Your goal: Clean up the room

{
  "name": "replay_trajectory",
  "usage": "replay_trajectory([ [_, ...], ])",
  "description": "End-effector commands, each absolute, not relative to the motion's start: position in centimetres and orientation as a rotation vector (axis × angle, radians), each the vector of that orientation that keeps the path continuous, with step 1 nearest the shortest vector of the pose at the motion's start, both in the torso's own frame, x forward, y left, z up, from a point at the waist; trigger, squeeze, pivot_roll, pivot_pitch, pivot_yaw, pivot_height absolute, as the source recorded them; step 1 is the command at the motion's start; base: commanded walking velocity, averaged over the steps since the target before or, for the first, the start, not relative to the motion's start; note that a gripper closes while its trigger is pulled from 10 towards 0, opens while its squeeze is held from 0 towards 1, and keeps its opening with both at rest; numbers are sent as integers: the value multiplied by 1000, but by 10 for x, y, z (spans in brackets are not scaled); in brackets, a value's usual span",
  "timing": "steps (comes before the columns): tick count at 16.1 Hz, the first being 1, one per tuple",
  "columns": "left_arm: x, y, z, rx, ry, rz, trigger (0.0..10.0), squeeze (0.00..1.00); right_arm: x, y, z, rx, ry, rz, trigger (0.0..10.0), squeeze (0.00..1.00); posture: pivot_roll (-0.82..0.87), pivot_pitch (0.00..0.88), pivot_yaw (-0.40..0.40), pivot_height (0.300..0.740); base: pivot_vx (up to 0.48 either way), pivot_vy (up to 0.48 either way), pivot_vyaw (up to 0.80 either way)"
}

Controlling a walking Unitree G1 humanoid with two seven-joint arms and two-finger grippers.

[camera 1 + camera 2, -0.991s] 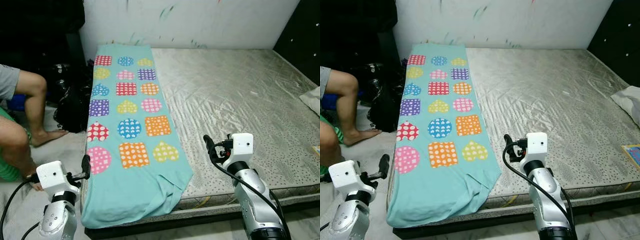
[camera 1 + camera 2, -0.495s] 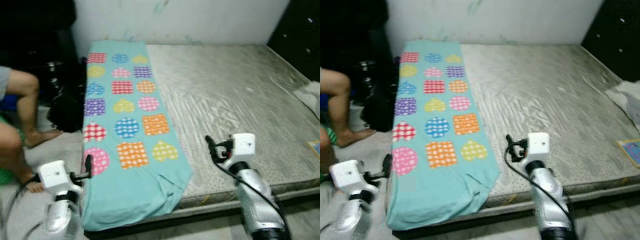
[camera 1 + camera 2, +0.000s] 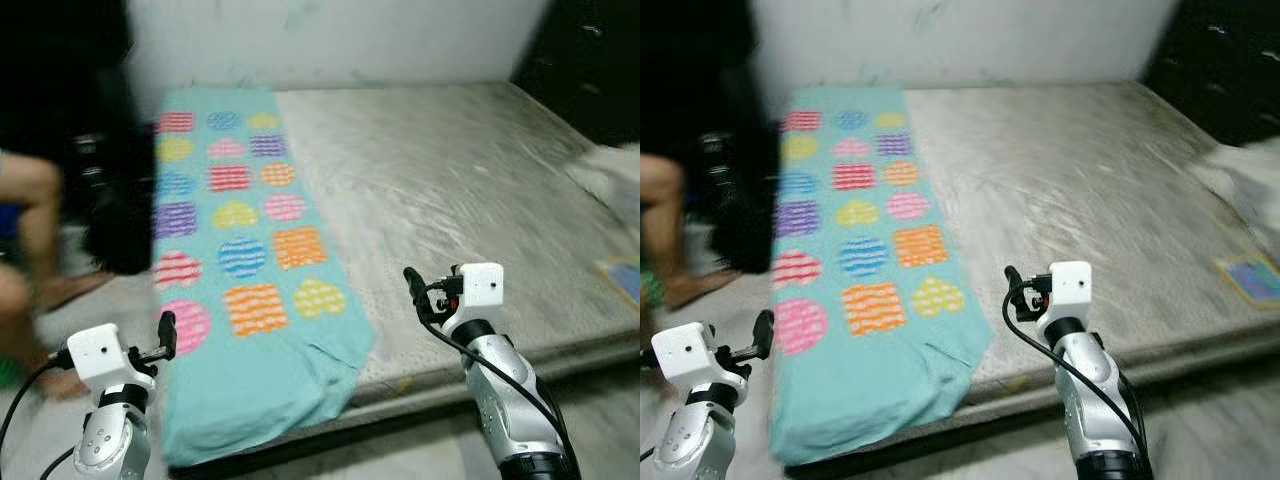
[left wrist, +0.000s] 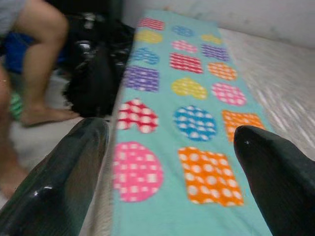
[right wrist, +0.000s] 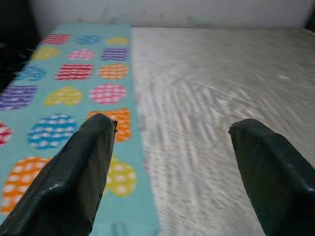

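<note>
Both tools (image 3: 168,334) (image 3: 412,290) raised, fingers apart

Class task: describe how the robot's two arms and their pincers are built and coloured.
Each arm is a silver metal limb topped by a white boxy wrist block, with black cables looping alongside it. The left pincer and right pincer each have two long, glossy black fingers that taper toward rounded tips. No markings can be made out.
</note>
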State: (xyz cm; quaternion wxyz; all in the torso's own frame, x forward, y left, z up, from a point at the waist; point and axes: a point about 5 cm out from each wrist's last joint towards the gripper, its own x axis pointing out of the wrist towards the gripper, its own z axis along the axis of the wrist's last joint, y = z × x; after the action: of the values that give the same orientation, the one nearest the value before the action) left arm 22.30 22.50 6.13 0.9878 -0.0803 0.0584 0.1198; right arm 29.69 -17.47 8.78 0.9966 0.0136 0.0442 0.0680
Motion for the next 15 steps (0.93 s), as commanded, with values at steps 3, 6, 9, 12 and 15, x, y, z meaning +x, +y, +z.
replay_trajectory([
  [3,223,222,63,-163,118,234,10000,0,298,-177,89,25,89,129,10000,0,-30,63,-52,740,0,0,-152],
  [6,223,222,64,-163,117,233,10000,0,299,-171,90,50,88,161,10000,0,-31,76,-53,740,0,0,0],
  [9,220,225,66,-165,120,260,10000,0,293,-164,91,47,95,240,10000,0,-35,122,-57,740,0,0,0],
  [12,213,233,65,-174,133,288,10000,0,281,-159,87,32,116,301,10000,0,-30,142,-56,740,0,0,0],
  [15,213,231,65,-164,140,269,10000,0,279,-159,87,36,122,310,10000,0,-30,156,-54,740,0,0,0],
])
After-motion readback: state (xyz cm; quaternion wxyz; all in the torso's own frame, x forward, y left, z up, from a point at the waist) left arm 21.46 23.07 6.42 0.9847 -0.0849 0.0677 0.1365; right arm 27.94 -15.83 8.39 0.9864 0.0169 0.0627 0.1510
